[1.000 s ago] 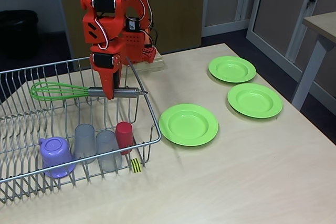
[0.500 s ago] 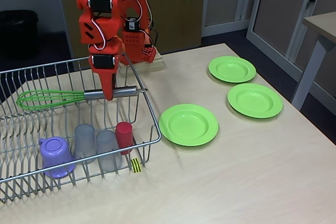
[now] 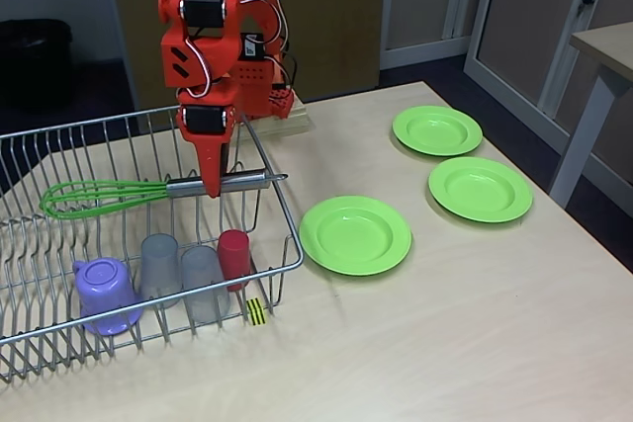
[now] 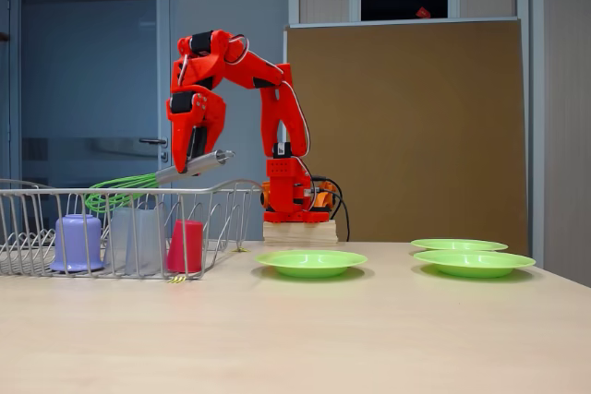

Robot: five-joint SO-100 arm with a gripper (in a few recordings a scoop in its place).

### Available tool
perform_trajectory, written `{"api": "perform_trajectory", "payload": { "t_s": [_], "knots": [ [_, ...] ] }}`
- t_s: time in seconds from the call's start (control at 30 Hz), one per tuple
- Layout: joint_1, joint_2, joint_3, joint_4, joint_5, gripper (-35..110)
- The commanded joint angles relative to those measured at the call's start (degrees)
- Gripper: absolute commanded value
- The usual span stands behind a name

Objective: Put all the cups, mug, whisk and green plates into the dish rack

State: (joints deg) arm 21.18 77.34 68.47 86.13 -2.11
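Note:
My red gripper (image 3: 211,185) (image 4: 192,161) is shut on the silver handle of the whisk (image 3: 109,195) (image 4: 125,189), holding it tilted over the dish rack (image 3: 282,210) (image 4: 231,189). Its green loops point left in both fixed views. Inside the rack's front stand the purple mug (image 3: 104,294) (image 4: 78,241), two grey cups (image 3: 159,266) (image 3: 203,282) and the red cup (image 3: 234,256) (image 4: 186,245). Three green plates lie on the table right of the rack: the nearest (image 3: 355,234) (image 4: 311,262), one at the right (image 3: 480,189) (image 4: 474,263) and one behind it (image 3: 437,129) (image 4: 459,245).
The arm's base (image 3: 259,96) (image 4: 294,200) stands on a wooden block behind the rack. A yellow-and-black tag (image 3: 256,311) marks the rack's front edge. Another table's corner (image 3: 605,46) sits at the far right.
The whisk moved left, then swung slightly back right; it now hangs as high as a second ago, still held by the gripper. Cups, mug and plates stayed put.

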Motion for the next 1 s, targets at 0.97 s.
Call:
{"api": "perform_trajectory", "payload": {
  "t_s": [0.97],
  "knots": [
    [1.93, 0.53, 3.69, 7.56, -26.46, 0]
  ]
}}
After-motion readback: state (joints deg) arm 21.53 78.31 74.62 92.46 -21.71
